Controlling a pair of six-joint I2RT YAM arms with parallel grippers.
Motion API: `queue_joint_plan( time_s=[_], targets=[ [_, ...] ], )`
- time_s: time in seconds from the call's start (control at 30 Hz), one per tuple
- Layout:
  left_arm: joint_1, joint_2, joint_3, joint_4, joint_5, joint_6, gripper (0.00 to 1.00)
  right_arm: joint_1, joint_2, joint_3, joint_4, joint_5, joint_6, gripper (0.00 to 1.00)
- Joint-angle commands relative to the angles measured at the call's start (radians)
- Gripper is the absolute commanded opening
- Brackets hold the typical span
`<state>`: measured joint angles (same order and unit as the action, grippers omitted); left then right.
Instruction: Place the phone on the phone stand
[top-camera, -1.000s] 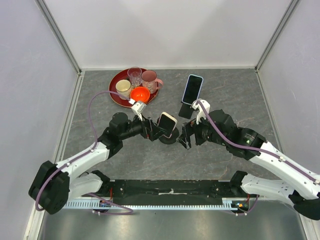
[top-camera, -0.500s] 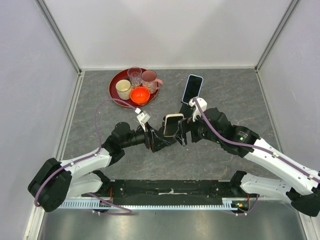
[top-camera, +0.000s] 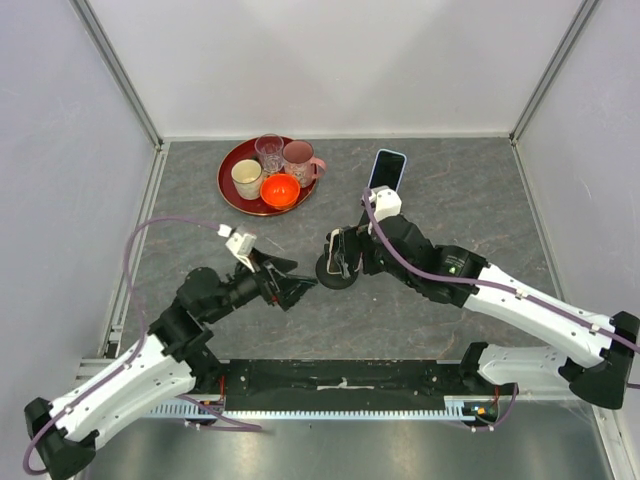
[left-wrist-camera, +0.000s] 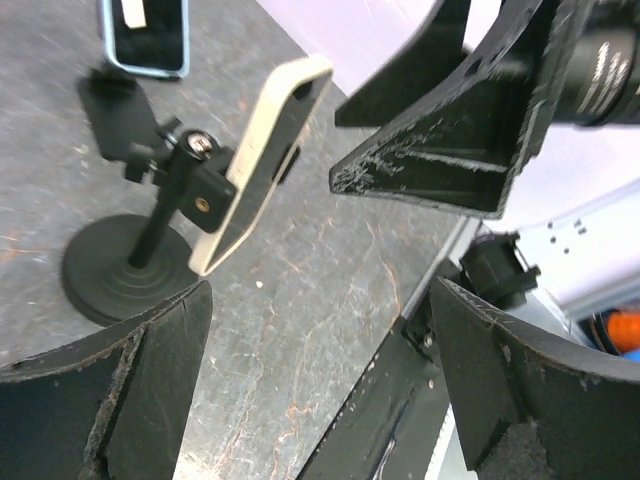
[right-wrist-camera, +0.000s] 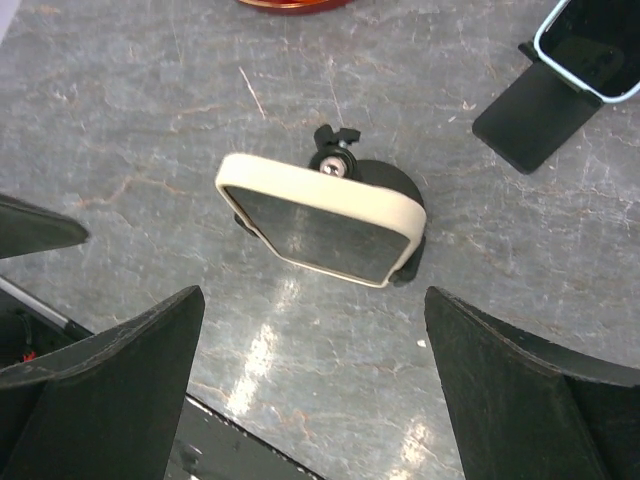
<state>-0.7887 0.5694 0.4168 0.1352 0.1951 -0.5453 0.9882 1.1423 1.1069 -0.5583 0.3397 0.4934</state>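
The phone (top-camera: 337, 252), in a cream case, sits tilted in the clamp of a black phone stand (top-camera: 330, 277) with a round base. In the left wrist view the phone (left-wrist-camera: 262, 160) leans on the stand (left-wrist-camera: 125, 268). The right wrist view looks down on the phone (right-wrist-camera: 320, 225), which lies beyond the fingertips. My right gripper (top-camera: 348, 255) (right-wrist-camera: 312, 300) hovers open right beside it, holding nothing. My left gripper (top-camera: 300, 281) (left-wrist-camera: 322, 300) is open and empty, a short way left of the stand.
A second phone (top-camera: 386, 170) in a light blue case leans on its own black stand (right-wrist-camera: 528, 118) behind the right arm. A red tray (top-camera: 228, 188) with cups and an orange bowl sits at the back left. The enclosure walls surround the table.
My left arm has pulled back left and toward the near edge, away from the phone. My right gripper has shifted left to the phone, which now rests on the stand alone.
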Motion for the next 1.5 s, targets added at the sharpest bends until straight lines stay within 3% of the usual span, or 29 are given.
queue_joint_plan(
  time_s=[0.0, 0.47, 0.57, 0.8, 0.87, 0.93, 0.97, 1.0, 1.13, 1.2, 1.3, 1.33, 1.43, 1.47],
  targets=[
    [-0.001, -0.112, 0.117, -0.268, -0.178, 0.016, 0.96, 0.027, 0.039, 0.05, 0.078, 0.128, 0.092, 0.98],
    [-0.001, -0.253, 0.143, -0.384, -0.177, 0.01, 0.94, 0.079, 0.132, 0.061, 0.129, 0.364, 0.192, 0.98],
    [-0.001, -0.253, 0.143, -0.385, -0.177, 0.008, 0.94, 0.078, 0.152, 0.061, 0.13, 0.394, 0.203, 0.91],
    [-0.001, -0.246, 0.145, -0.384, -0.174, 0.011, 0.93, 0.078, 0.188, 0.062, 0.135, 0.44, 0.2, 0.62],
    [-0.001, -0.241, 0.149, -0.385, -0.174, 0.012, 0.93, 0.078, 0.191, 0.061, 0.136, 0.446, 0.201, 0.58],
    [-0.001, -0.238, 0.151, -0.385, -0.171, 0.015, 0.93, 0.078, 0.194, 0.067, 0.136, 0.437, 0.195, 0.64],
    [-0.001, -0.235, 0.149, -0.385, -0.171, 0.016, 0.93, 0.079, 0.197, 0.07, 0.136, 0.424, 0.192, 0.79],
    [-0.001, -0.232, 0.151, -0.384, -0.171, 0.016, 0.93, 0.078, 0.198, 0.076, 0.135, 0.418, 0.189, 0.86],
    [-0.001, -0.221, 0.152, -0.375, -0.171, 0.019, 0.93, 0.078, 0.217, 0.087, 0.133, 0.407, 0.191, 0.9],
    [-0.001, -0.218, 0.154, -0.37, -0.164, 0.019, 0.93, 0.079, 0.223, 0.087, 0.129, 0.407, 0.198, 0.84],
    [-0.001, -0.218, 0.154, -0.375, -0.161, 0.021, 0.93, 0.078, 0.221, 0.082, 0.124, 0.424, 0.205, 0.66],
    [-0.001, -0.221, 0.155, -0.376, -0.161, 0.021, 0.93, 0.079, 0.211, 0.08, 0.12, 0.432, 0.201, 0.5],
    [-0.001, -0.229, 0.162, -0.391, -0.166, 0.024, 0.93, 0.078, 0.168, 0.073, 0.087, 0.514, 0.182, 0.21],
    [-0.001, -0.233, 0.165, -0.396, -0.167, 0.025, 0.93, 0.076, 0.154, 0.068, 0.075, 0.547, 0.154, 0.15]
  ],
)
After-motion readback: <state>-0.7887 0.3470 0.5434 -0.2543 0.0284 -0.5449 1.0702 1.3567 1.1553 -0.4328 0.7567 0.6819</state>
